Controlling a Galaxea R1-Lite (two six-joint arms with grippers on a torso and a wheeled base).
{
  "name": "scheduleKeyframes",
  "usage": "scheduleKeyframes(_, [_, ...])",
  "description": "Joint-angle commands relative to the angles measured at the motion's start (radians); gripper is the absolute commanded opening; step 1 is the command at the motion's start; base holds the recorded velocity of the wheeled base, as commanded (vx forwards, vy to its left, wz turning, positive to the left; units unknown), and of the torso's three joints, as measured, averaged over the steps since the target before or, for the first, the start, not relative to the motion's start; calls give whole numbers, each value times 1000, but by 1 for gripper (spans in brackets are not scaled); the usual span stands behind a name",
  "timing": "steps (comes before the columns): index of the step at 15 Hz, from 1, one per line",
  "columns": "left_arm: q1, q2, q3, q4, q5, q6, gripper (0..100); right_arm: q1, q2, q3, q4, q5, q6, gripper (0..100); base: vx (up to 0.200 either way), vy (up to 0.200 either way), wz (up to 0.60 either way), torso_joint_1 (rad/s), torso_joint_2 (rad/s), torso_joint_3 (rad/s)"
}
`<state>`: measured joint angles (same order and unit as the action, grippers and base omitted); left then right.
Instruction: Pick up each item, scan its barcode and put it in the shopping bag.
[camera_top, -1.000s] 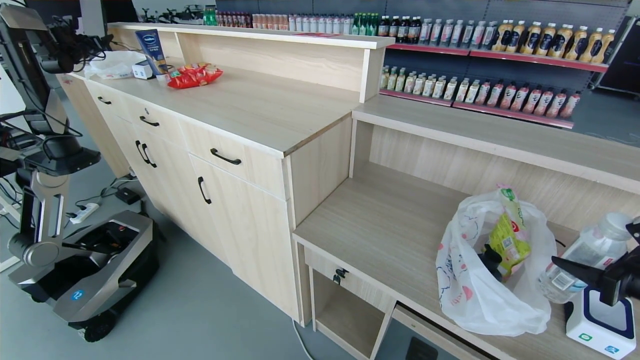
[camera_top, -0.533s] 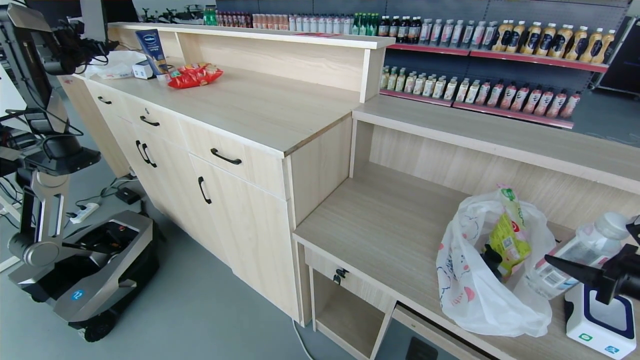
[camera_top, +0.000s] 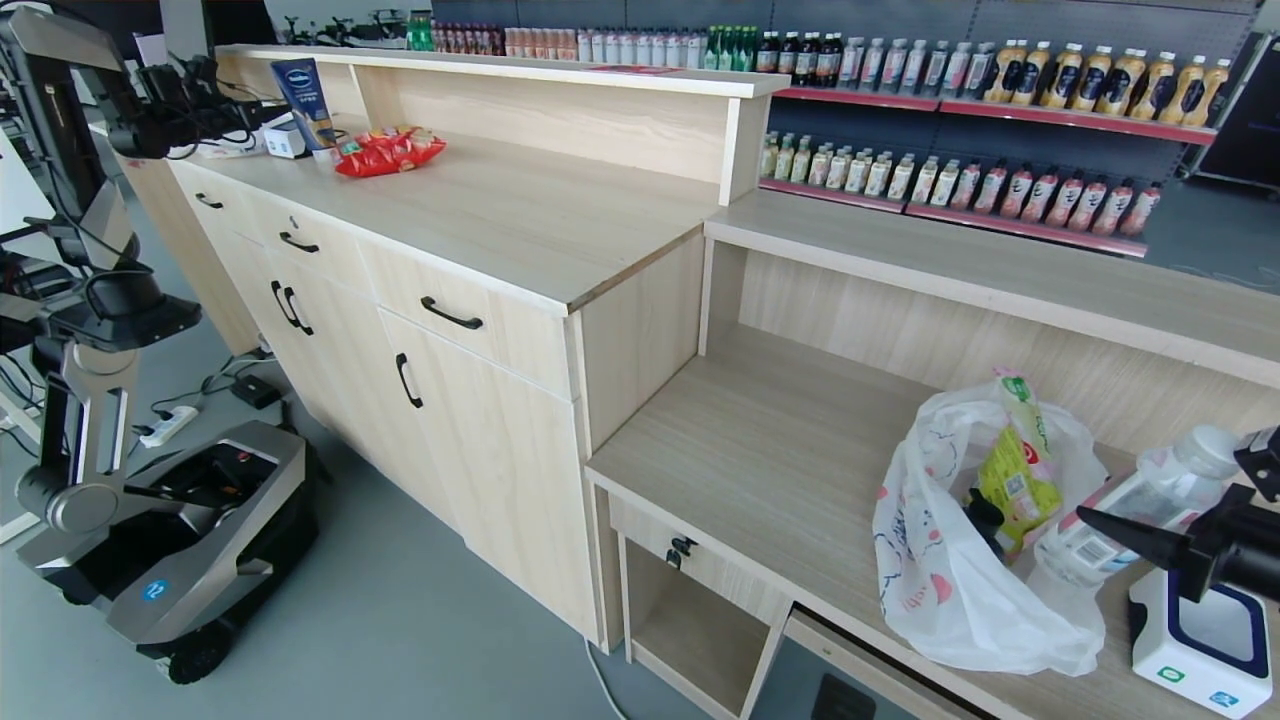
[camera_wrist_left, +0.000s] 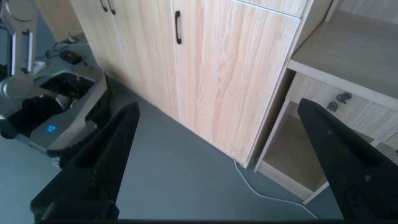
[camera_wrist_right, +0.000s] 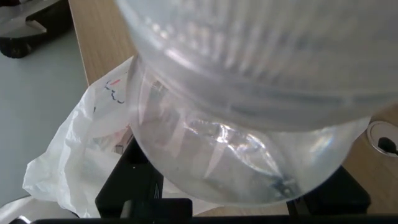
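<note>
Clear bottle (camera_top: 1160, 480), clamped in the right claw (camera_top: 1125, 525), has yet to go in the shopping bag (camera_top: 940, 580) (a green snack (camera_top: 1020, 480) is already inside); left claw (camera_wrist_left: 217, 107) is spread apart.

No print is clear enough to read. The bottle (camera_top: 1130, 510), just right of the shopping bag (camera_top: 930, 570), carries a white barcode label (camera_top: 1095, 551). The green packet (camera_top: 1015, 480) inside the bag has a red round mark. The white scanner (camera_top: 1195, 655), right of the bag, bears two small stickers.
</note>
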<state>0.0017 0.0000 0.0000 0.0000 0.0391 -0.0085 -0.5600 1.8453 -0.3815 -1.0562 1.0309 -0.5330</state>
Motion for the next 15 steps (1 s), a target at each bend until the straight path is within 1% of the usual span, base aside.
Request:
scheduleKeyframes(1, [0, 0, 0, 0, 1, -1, 100, 3, 52, -5, -21, 0, -1, 0, 0, 0, 0, 0, 0, 0])
scheduleKeyframes(15, [0, 0, 0, 0, 1, -1, 100, 28, 163, -62, -45, 14, 1, 0, 0, 0, 0, 0, 0, 0])
